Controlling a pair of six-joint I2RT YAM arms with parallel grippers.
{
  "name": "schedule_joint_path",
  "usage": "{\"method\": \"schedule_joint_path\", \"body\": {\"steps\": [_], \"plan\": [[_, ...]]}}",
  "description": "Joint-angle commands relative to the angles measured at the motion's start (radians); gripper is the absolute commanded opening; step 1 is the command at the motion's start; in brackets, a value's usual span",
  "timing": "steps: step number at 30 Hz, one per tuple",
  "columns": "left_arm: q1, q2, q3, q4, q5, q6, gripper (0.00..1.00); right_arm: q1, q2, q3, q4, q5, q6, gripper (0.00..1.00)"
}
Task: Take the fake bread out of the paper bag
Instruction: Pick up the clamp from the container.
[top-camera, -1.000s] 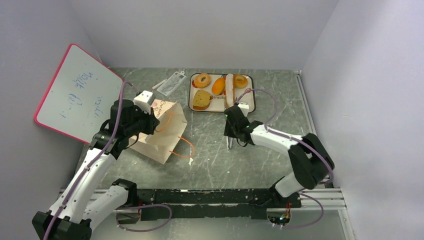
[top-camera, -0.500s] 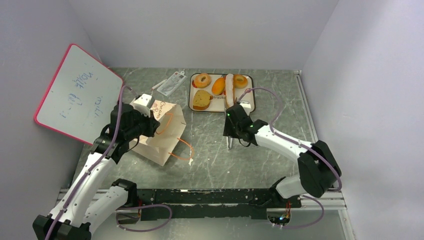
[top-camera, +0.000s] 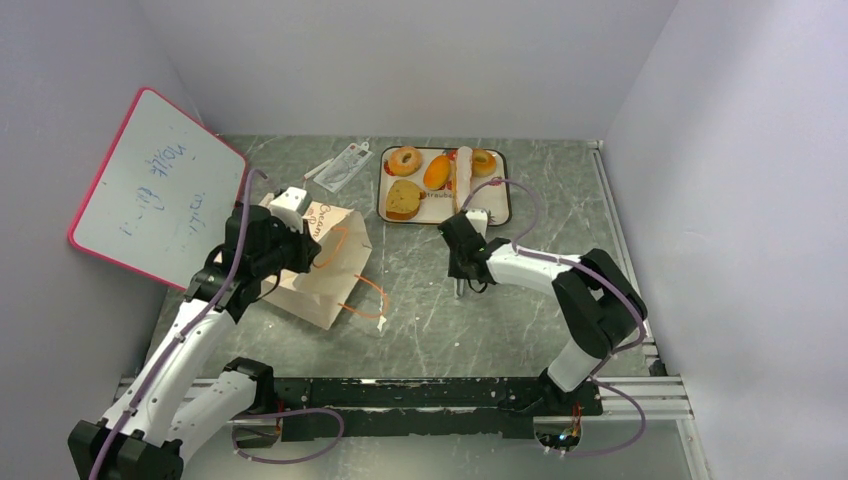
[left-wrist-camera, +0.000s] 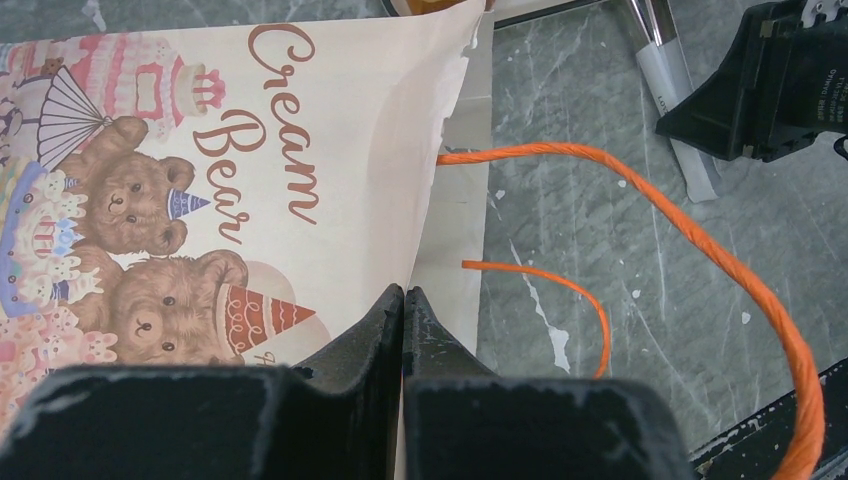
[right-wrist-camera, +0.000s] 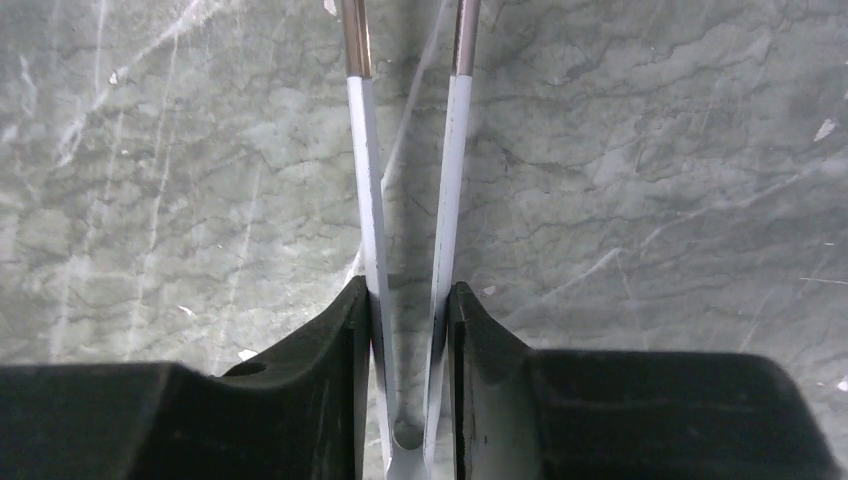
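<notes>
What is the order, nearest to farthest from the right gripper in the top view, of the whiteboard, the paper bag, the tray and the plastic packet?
From the right gripper, which holds tongs:
1. The tray, just beyond it toward the back wall.
2. The paper bag, to its left.
3. The plastic packet, back left, beside the tray.
4. The whiteboard, far left.

**The count**

In view were two golden ring-shaped toy bagels (top-camera: 405, 160), one oval orange bun (top-camera: 437, 172), one brown bread slice (top-camera: 404, 199), one white tray (top-camera: 500, 195), one cream paper bag (top-camera: 325, 270) with two orange loop handles (top-camera: 365, 295), one pair of metal tongs (right-wrist-camera: 368, 200), one pink-framed whiteboard (top-camera: 150, 190) and one clear plastic packet (top-camera: 340, 165).
</notes>
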Motion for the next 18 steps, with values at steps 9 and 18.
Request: {"method": "schedule_joint_path", "body": {"steps": [9, 18], "plan": [[0.018, 0.000, 0.034, 0.063, 0.029, 0.002, 0.07, 0.015, -0.223, -0.105, -0.084, -0.039, 0.054, 0.23], [0.021, -0.027, -0.013, 0.114, 0.040, -0.033, 0.07, 0.014, -0.253, -0.085, -0.155, -0.057, 0.049, 0.33]]}}
